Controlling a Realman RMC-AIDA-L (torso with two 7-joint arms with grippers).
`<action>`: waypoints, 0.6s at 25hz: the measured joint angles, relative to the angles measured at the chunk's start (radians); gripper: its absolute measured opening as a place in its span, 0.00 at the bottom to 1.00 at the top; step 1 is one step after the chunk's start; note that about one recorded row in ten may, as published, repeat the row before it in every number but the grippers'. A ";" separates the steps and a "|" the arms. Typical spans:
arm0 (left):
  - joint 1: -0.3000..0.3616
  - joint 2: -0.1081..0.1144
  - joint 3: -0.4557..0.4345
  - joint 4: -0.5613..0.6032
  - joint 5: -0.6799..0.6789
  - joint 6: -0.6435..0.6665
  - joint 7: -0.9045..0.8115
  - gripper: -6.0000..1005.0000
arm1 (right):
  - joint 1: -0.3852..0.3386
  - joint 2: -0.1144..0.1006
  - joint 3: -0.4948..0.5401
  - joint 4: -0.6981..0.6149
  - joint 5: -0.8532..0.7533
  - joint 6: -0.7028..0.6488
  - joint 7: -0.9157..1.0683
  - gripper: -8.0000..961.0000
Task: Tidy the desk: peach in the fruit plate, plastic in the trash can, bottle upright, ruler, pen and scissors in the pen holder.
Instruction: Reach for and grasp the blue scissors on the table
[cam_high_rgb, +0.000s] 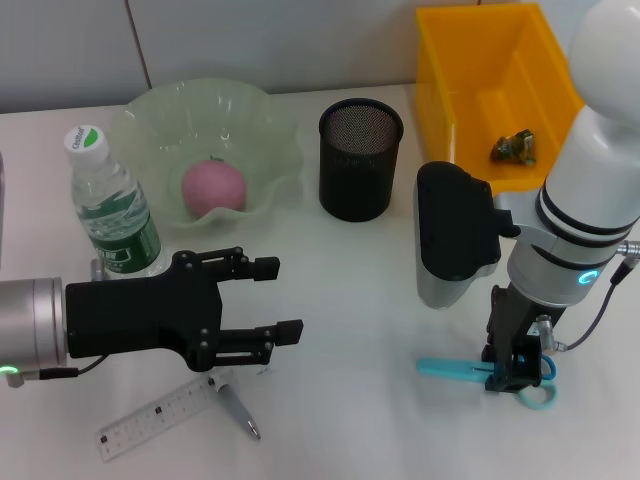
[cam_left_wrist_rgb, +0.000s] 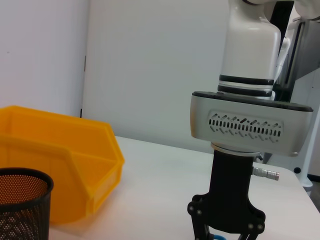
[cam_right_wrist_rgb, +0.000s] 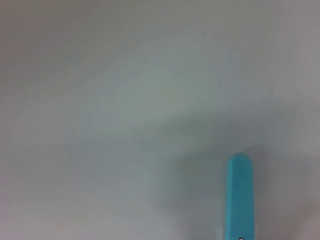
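The right pincer (cam_high_rgb: 510, 375) is down on the bench (cam_high_rgb: 360, 420), near its front edge on the right side. It sits right over the blue scissors (cam_high_rgb: 455, 369), close to the handle rings. I cannot tell if it is pinching them yet or only standing around them.

The scissors lie flat. Their long side runs along the front edge of the bench. The closed tip points toward the left side, and the rings point toward the right side.

What could go wrong? A hold at this spot is close to the rings, so the long blade end may tip down when lifted. Then the scissors could swing or slip out. The black mesh pen holder (cam_high_rgb: 360, 158) stands well apart, farther back near the middle, and it has a small mouth. A tilted pair of scissors could hit its rim and knock it over.

The left pincer (cam_high_rgb: 265, 300) hangs spread wide over the front left part of the bench, above the ruler (cam_high_rgb: 150, 415) and the pen (cam_high_rgb: 238, 410). It holds nothing.
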 joint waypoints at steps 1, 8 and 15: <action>0.000 0.000 0.000 0.000 0.000 0.000 0.000 0.77 | 0.000 0.000 0.000 0.000 0.000 0.000 0.000 0.31; -0.003 0.000 0.000 0.000 0.000 0.000 -0.001 0.77 | 0.000 0.000 0.000 0.000 -0.002 0.004 0.000 0.31; -0.004 0.000 -0.002 0.000 0.000 0.000 -0.001 0.77 | 0.000 0.000 -0.008 0.002 -0.002 0.009 0.000 0.28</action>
